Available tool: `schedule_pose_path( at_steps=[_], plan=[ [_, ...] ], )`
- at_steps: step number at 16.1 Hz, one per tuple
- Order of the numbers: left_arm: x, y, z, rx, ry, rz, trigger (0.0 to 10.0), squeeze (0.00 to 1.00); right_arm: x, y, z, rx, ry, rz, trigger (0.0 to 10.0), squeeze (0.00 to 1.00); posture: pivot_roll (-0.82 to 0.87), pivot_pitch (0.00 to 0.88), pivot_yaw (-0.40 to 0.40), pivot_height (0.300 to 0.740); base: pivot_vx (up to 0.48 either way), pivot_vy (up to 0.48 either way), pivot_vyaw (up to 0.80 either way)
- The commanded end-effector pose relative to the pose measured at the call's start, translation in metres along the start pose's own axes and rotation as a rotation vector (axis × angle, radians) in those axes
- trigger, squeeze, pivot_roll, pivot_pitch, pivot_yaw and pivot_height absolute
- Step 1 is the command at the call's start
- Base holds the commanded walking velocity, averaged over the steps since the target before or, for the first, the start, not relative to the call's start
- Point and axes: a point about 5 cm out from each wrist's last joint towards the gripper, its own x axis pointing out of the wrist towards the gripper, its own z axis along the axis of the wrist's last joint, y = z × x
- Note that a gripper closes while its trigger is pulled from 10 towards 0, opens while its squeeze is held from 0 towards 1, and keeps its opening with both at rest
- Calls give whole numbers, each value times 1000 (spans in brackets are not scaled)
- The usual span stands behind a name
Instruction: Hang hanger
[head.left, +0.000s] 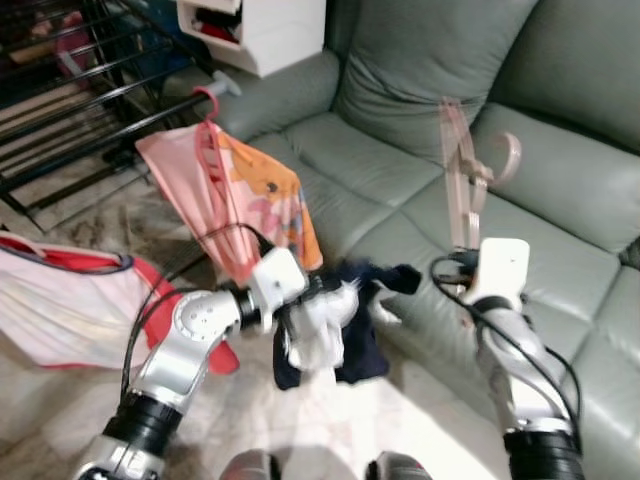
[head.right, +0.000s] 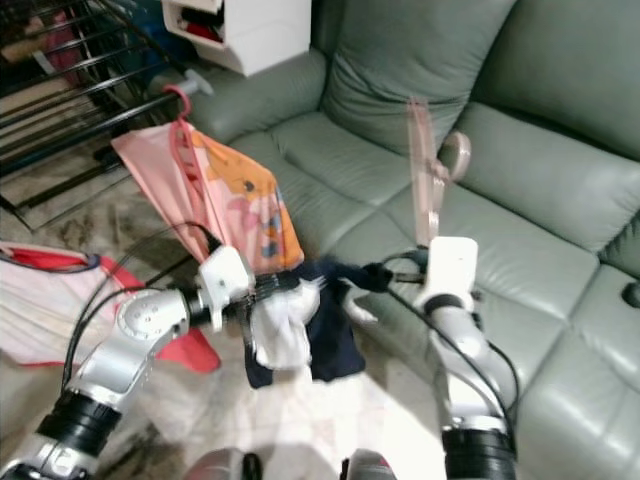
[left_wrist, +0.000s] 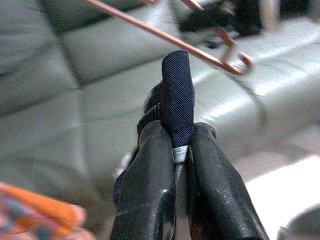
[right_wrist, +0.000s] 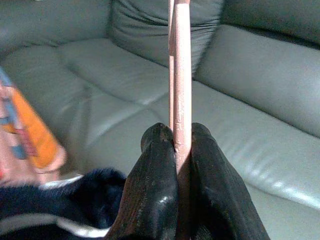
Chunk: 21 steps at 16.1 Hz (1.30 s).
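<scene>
- The thin pale-pink plastic hanger (head.left: 462, 170) looks light and stiff, but its slim bars would likely flex or snap if squeezed hard or levered against something, so it wants a firm but modest grip.
- The plastic is smooth and probably slippery. A hold on a flat straight bar, close to a corner, should keep it from swivelling in the jaws.
- The right gripper (right_wrist: 176, 150) has such a hold: its jaws are closed on one narrow bar, and the hanger stands upright above the wrist, in the air over the grey-green leather sofa (head.left: 560, 200).
- The hanger's curved hook (head.right: 456, 152) points up and to the robot's right, free of any contact, so it is the part left clear to catch on a rail.
- The left gripper (left_wrist: 177, 165) has its jaws closed on a fold of a soft dark navy garment with a white trim (head.left: 350, 320), which hangs limp between the two arms; it is floppy and light and will drape rather than hold shape.
- An orange-and-pink patterned garment on a red hanger (head.left: 235, 190) hangs to the robot's left, near a black metal drying rack (head.left: 70, 90).
- The rack is, by my judgement, where the hook should end up.
</scene>
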Motion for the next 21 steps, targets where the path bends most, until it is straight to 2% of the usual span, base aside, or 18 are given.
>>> schedule_pose_path(
  at_steps=[1, 2, 3, 4, 5, 6, 7, 8, 9, 10, 11, 13, 14, 16, 17, 18, 21],
  plan=[
    [-20, -5, -18, -6, 166, -163, 10000, 0, 2, 9, 2, -59, -15, 32, 10000, 0, -90, 49, 22, 740, 0, 0, 0],
    [-35, -7, -34, 98, 323, -258, 10000, 0, 2, 14, 3, -48, -29, 65, 10000, 0, -87, 48, 25, 740, 0, 0, 0],
    [-44, 5, -47, 185, 447, -233, 10000, 0, 2, 18, 3, 3, -17, 106, 10000, 0, -87, 48, 25, 740, 0, 0, 0],
    [-48, 41, -51, 433, 575, -29, 10000, 0, 2, 23, 4, -31, -18, 124, 10000, 0, -88, 47, 30, 740, 0, 0, 0],
    [-47, 51, -46, 470, 556, 50, 10000, 0, 2, 24, 4, -33, -22, 123, 10000, 0, -88, 47, 30, 740, 0, 0, 0],
    [-41, 70, -24, 504, 451, 227, 10000, 0, 1, 25, 4, -75, -27, 116, 10000, 0, -88, 47, 30, 740, 0, 0, 0],
    [-40, 75, -17, 497, 422, 269, 10000, 0, 1, 26, 2, -104, -25, 124, 10000, 0, -88, 47, 30, 740, 0, 0, 0],
    [-37, 79, -8, 487, 352, 342, 10000, 0, 0, 27, 1, -91, -23, 142, 10000, 0, -88, 47, 30, 740, 0, 0, 0],
    [-34, 86, 4, 419, 265, 429, 10000, 0, -3, 30, 3, -58, -29, 208, 10000, 0, -91, 46, 28, 740, 0, 0, 0],
    [-34, 90, 4, 423, 260, 458, 10000, 0, -4, 34, 6, 2, -27, 275, 10000, 0, -93, 44, 28, 740, 0, 0, 0],
    [-33, 93, 2, 446, 263, 473, 10000, 0, -5, 35, 7, 15, -20, 305, 10000, 0, -93, 44, 28, 740, 0, 0, 0],
    [-33, 100, 1, 455, 259, 545, 10000, 0, -9, 40, 5, -67, 14, 489, 10000, 0, -96, 46, 33, 740, 0, 0, 0],
    [-33, 102, 2, 455, 253, 562, 10000, 0, -9, 37, 7, -102, 3, 505, 10000, 0, -96, 46, 33, 740, 0, 0, 0],
    [-37, 107, 4, 499, 257, 621, 10000, 0, -9, 22, 24, -76, -33, 510, 10000, 0, -99, 48, 39, 740, 0, 0, 0],
    [-43, 117, 2, 488, 294, 700, 10000, 0, -16, 8, 30, -168, -31, 588, 10000, 0, -109, 48, 42, 740, 0, 0, 0],
    [-48, 123, 2, 457, 291, 760, 10000, 0, -22, -6, 28, -251, -4, 634, 10000, 0, -119, 49, 45, 740, 0, 0, 0],
    [-46, 124, 8, 432, 227, 766, 10000, 0, -34, -30, 21, -332, 86, 728, 10000, 0, -128, 50, 48, 740, 0, 0, 0]
  ],
)
